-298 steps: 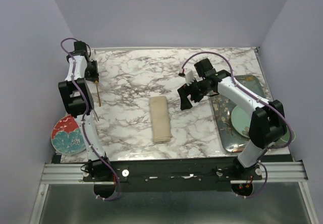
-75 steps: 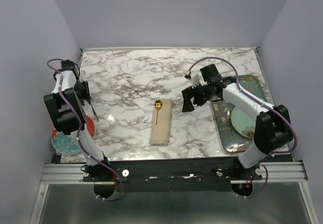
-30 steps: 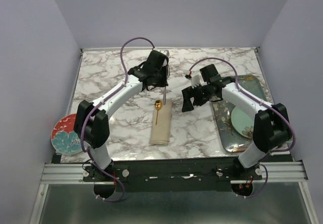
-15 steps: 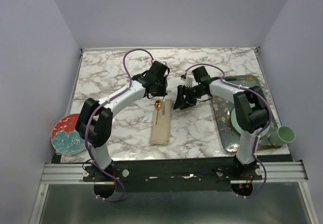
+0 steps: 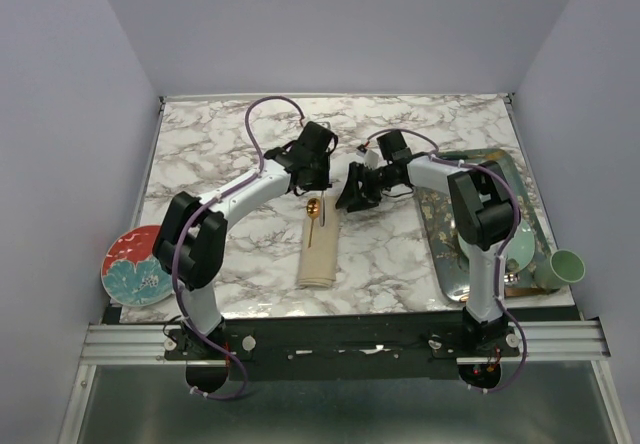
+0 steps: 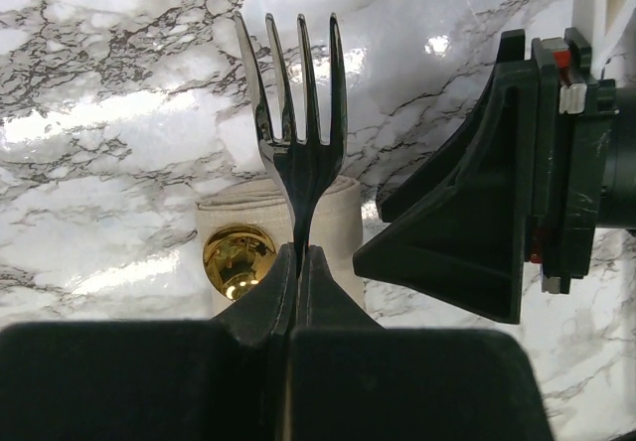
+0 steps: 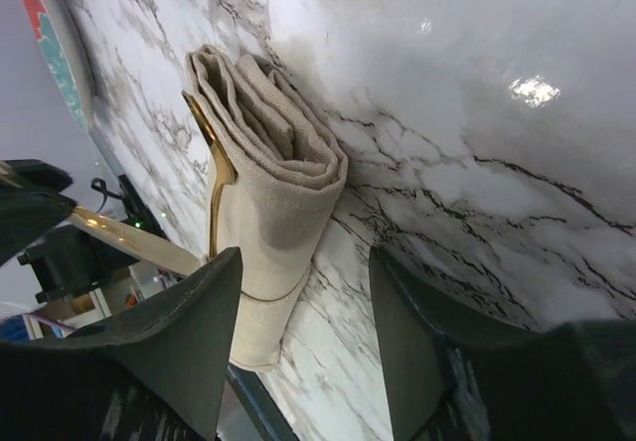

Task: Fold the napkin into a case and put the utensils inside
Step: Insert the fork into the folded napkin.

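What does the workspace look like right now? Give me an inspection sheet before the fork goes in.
Surface: marble table, glossy, with light glare.
Job's things: napkin case lies folded mid-table; spoon along it, bowl at the far end; fork held over that end.
Clutter: red plate near left; tray and green cup at right.
Grippers: left gripper shut on the fork's handle; right gripper open beside the case's far end.
Cables: purple cables loop over both arms; no snag seen.
Surroundings: lilac walls; metal rail at near edge.

We hold the fork (image 6: 298,148) in the left gripper (image 6: 300,262); the spoon (image 6: 237,260) and the case (image 6: 343,218) lie just below it.
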`<state>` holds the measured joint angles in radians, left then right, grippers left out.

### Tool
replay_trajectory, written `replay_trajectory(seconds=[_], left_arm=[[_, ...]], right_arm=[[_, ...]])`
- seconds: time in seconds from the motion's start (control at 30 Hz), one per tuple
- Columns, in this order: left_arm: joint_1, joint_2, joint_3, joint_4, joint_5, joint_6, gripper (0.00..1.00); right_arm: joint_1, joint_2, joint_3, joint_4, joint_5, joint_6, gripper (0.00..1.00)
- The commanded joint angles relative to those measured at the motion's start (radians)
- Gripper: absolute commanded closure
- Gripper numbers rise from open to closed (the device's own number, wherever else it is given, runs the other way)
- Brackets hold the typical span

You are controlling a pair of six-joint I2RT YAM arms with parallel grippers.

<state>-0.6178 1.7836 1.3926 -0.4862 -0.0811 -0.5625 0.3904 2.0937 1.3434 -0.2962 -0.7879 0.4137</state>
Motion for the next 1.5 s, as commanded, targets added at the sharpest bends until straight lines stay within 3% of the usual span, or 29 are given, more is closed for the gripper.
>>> replay_trajectory(seconds=[0.0, 0.27, 0.4, 0.57, 0.9, 1.13, 1.3, 1.47], left_arm=[[-0.016, 0.045, 0.025, 0.014, -0.046, 0.001, 1.0], [-0.036, 0.095, 0.057, -0.011, -0.054, -0.004, 1.0], [-0.043, 0.1, 0.059, -0.031, -0.037, -0.014, 1.0], [-0.054, 0.094, 0.052, -0.092, -0.031, -0.036, 1.0], [-0.091, 0.053, -0.012, -0.152, 0.009, -0.068, 1.0], [-0.108, 0.027, -0.066, -0.153, 0.029, -0.097, 1.0], [-0.118, 0.017, -0.079, -0.149, 0.035, -0.1, 1.0], [-0.125, 0.017, -0.093, -0.149, 0.047, -0.103, 1.0]], right_arm=[[-0.008, 0.054, 0.02, 0.048, -0.013, 0.039, 0.38], [-0.008, 0.092, 0.036, 0.077, -0.025, 0.088, 0.41], [-0.008, 0.101, 0.034, 0.078, -0.008, 0.1, 0.5], [-0.01, 0.108, 0.031, 0.08, 0.019, 0.114, 0.54], [-0.01, 0.111, 0.03, 0.097, 0.029, 0.134, 0.66], [-0.01, 0.108, 0.026, 0.104, 0.042, 0.14, 0.68], [-0.01, 0.1, 0.017, 0.112, 0.058, 0.145, 0.76], [-0.008, 0.092, 0.011, 0.114, 0.067, 0.137, 0.91]])
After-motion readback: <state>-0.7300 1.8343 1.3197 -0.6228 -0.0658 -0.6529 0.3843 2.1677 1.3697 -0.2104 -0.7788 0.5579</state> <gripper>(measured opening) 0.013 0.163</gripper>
